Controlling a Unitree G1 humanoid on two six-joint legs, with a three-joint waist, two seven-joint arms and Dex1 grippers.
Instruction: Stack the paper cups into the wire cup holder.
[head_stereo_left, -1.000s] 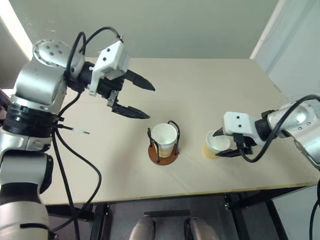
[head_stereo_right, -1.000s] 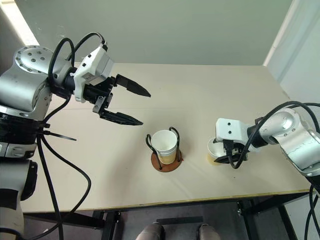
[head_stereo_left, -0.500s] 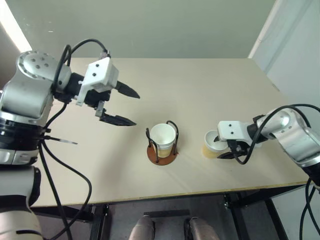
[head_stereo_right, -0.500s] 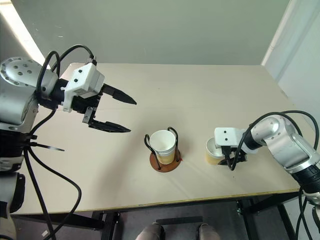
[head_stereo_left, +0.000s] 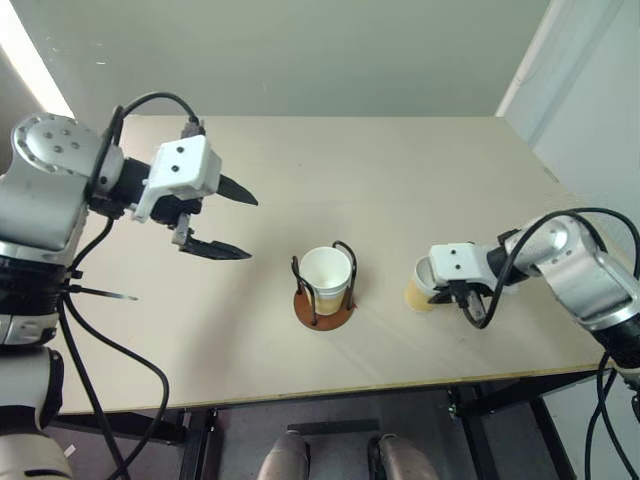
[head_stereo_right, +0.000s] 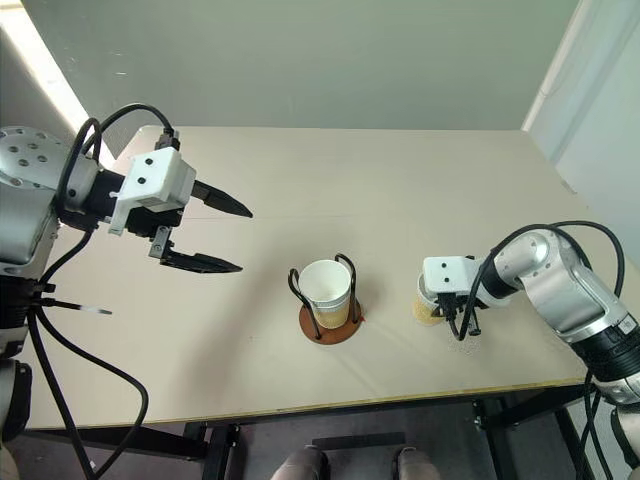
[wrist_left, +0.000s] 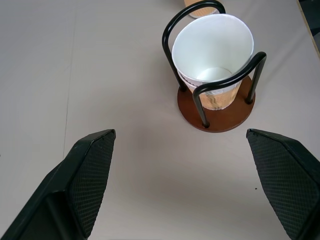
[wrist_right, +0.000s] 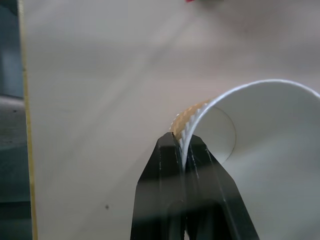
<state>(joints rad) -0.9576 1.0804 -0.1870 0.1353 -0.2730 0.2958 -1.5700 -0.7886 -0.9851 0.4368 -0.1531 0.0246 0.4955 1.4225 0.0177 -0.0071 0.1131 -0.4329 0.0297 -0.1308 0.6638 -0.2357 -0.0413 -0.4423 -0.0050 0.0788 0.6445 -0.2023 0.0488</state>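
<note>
- Paper cups are the business here — one cup (head_stereo_left: 327, 279) already stands upright inside the wire cup holder (head_stereo_left: 324, 287) near the middle of the table (head_stereo_left: 400, 170), seated on the holder's reddish-brown disc between the black loops.
- A second cup (head_stereo_left: 420, 287) stands on the table to the right of the holder, apart from it; the right gripper (wrist_right: 182, 145) has its two fingers pinched together on that cup's rim, one finger inside the wall and one outside.
- The left gripper (head_stereo_left: 228, 219) hangs above the table well to the left of the holder, spread wide and holding nothing; from its wrist the holder and its cup lie ahead between the fingers.
- Step in hand, as I judge it: the pick of the second cup — grip made, cup not yet lifted.
- Next move calls for a lift clear of the table, a carry leftward over the holder, and a straight lowering so the cup nests into the one already there without catching a wire loop.
- A thin-rim pinch may let the cup tilt, so a slow carry seems wise.
</note>
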